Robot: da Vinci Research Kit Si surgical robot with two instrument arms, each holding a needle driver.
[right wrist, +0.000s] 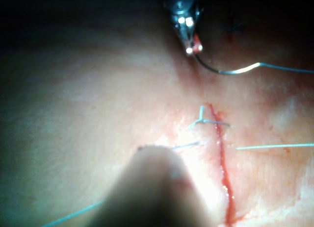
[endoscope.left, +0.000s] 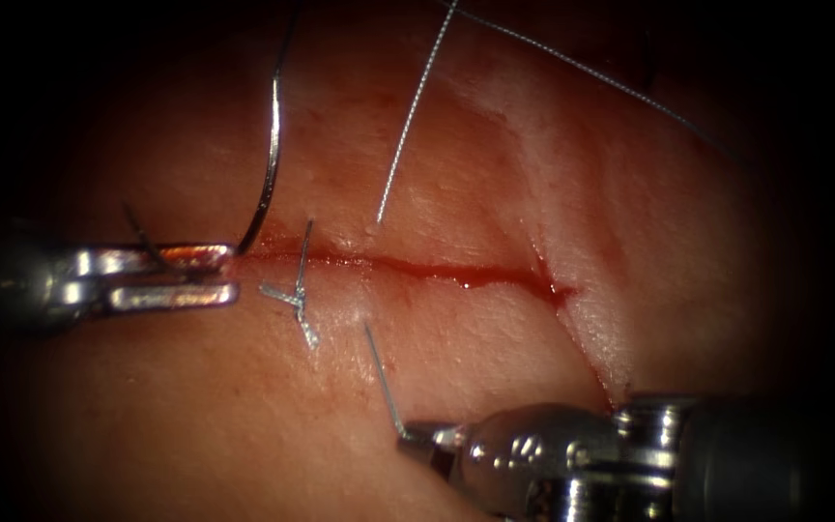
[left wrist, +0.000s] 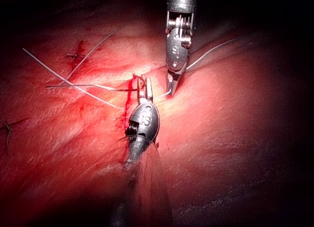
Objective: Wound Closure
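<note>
The cut [endoscope.left: 437,272] runs across the tissue [endoscope.left: 195,406] with red fluid along it. My left tool [endoscope.left: 232,275] lies at the cut's left end, jaws shut on the curved needle [endoscope.left: 271,145] near its pointed end. The needle arcs up and away from the tissue, and I cannot tell whether its tip touches it. In the right wrist view the left tool [right wrist: 192,48] holds the needle [right wrist: 225,71], which trails thread. My right tool [endoscope.left: 408,437] is shut on a long thread that rises out of the tissue just below the cut.
A tied stitch [endoscope.left: 298,302] with short cut ends crosses the cut near its left end; it shows as the knot [right wrist: 203,121] in the right wrist view. A long thread [endoscope.left: 413,111] leaves the tissue above the cut and runs up. A second strand [endoscope.left: 591,72] crosses the upper right.
</note>
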